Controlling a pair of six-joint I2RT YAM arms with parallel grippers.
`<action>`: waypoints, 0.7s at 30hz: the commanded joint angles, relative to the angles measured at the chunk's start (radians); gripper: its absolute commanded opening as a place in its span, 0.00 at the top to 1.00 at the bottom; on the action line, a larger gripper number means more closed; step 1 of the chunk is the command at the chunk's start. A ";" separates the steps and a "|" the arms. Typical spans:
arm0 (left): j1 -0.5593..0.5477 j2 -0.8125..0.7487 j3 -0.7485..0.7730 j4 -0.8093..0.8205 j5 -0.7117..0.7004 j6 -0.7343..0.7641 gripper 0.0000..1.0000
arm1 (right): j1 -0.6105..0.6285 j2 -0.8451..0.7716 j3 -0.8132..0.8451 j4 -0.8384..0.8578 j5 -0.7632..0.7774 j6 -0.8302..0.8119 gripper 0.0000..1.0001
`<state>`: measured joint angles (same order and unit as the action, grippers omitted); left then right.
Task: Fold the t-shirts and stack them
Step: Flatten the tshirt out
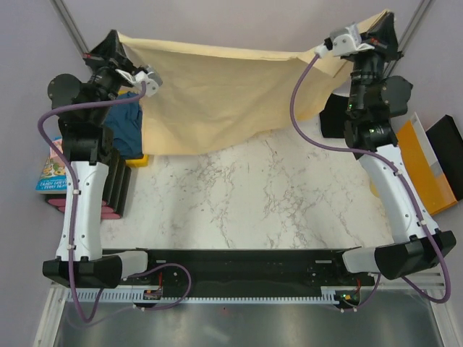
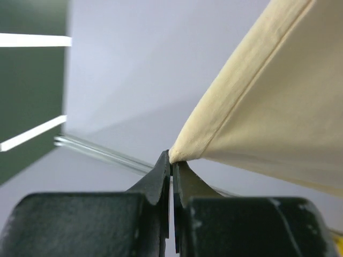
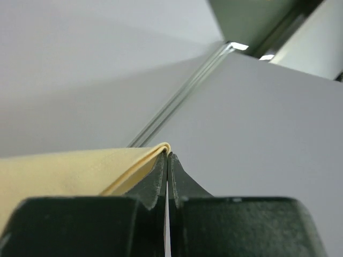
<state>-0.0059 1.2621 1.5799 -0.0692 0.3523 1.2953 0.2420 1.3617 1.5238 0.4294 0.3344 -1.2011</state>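
Observation:
The pale cream-yellow t-shirt (image 1: 217, 94) hangs stretched in the air between my two grippers, its lower edge just above the far part of the marble table. My left gripper (image 1: 118, 45) is shut on the shirt's left top corner (image 2: 179, 152). My right gripper (image 1: 387, 30) is shut on the shirt's right top corner (image 3: 161, 148). The teal-blue t-shirt (image 1: 126, 124) lies bunched at the left, partly under my left arm. A black cloth (image 1: 334, 116), perhaps the black t-shirt, shows at the right behind my right arm.
The yellow crate's corner (image 1: 137, 160) peeks out under the teal shirt. The orange flat folder (image 1: 421, 166) lies at the right edge beside a black panel (image 1: 450, 152). A colourful book (image 1: 51, 170) and dark and pink items (image 1: 116, 191) sit at the left.

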 commanded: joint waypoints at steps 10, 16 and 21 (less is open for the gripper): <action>0.004 0.169 0.177 0.295 0.025 0.116 0.98 | -0.004 0.153 0.240 0.328 -0.078 -0.098 1.00; 0.035 0.380 0.276 0.289 -0.042 0.211 0.98 | -0.015 0.396 0.487 0.316 -0.060 -0.133 1.00; 0.037 0.596 0.451 0.342 -0.110 0.271 0.98 | -0.056 0.601 0.680 0.336 -0.144 -0.198 1.00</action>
<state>0.0250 1.7626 1.8919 0.1856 0.3233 1.4677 0.2234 1.8549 2.0350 0.6964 0.2543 -1.3300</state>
